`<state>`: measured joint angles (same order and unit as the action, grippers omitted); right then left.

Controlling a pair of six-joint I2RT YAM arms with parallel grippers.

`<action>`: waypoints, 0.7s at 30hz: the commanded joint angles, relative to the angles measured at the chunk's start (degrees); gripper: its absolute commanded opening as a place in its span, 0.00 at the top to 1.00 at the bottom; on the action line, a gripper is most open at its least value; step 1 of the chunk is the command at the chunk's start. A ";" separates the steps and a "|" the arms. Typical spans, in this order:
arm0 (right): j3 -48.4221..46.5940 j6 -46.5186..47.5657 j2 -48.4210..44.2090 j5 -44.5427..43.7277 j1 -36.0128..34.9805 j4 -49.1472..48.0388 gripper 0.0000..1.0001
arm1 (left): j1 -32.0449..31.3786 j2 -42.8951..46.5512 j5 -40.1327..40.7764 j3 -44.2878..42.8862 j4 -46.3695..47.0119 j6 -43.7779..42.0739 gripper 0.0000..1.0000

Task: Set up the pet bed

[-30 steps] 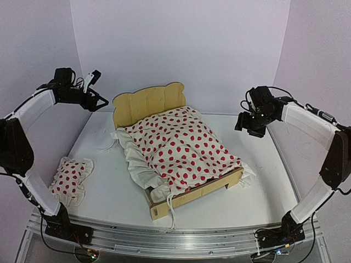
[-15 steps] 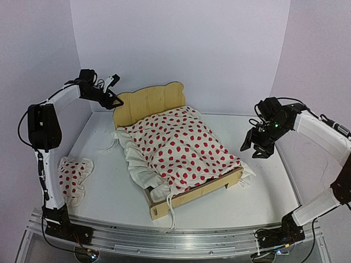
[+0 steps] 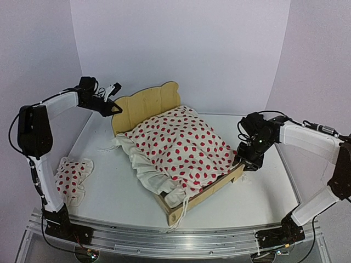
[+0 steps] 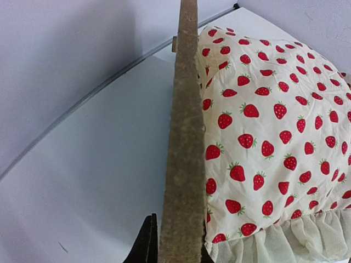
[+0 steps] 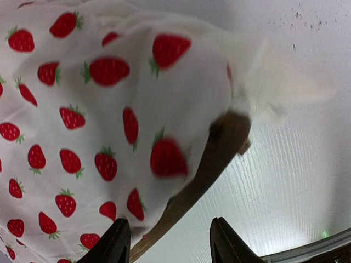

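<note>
One camera looks down from above and behind me over the whole table [image 3: 109,192]; my wrist cameras press close at opposite ends of the bed [image 3: 143,104], all sharing the strawberry cloth [image 3: 181,148].

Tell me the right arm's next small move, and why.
Probably close the right tool on the footboard corner of the pet bed: its jaws stand open astride that plywood edge, while the left tool is shut on the headboard, so both ends would be held.
</note>
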<state>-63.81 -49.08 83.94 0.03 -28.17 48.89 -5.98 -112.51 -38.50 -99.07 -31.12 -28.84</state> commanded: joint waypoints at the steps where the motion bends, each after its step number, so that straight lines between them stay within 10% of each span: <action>1: -2.95 -0.50 1.09 -6.33 -0.81 -1.90 0.50 | 0.71 12.28 18.61 7.96 4.18 20.09 1.00; 10: -17.22 8.19 10.69 -8.09 -0.83 0.68 0.46 | 1.13 26.11 25.82 23.11 -3.47 39.36 1.00; 21: -20.57 21.46 13.57 -3.32 -0.78 -0.06 0.44 | -5.70 35.91 28.43 35.13 -2.52 42.04 0.99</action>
<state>-82.14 -35.06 97.49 -5.81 -28.80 48.59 -9.44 -80.72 -6.88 -66.44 -29.56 2.38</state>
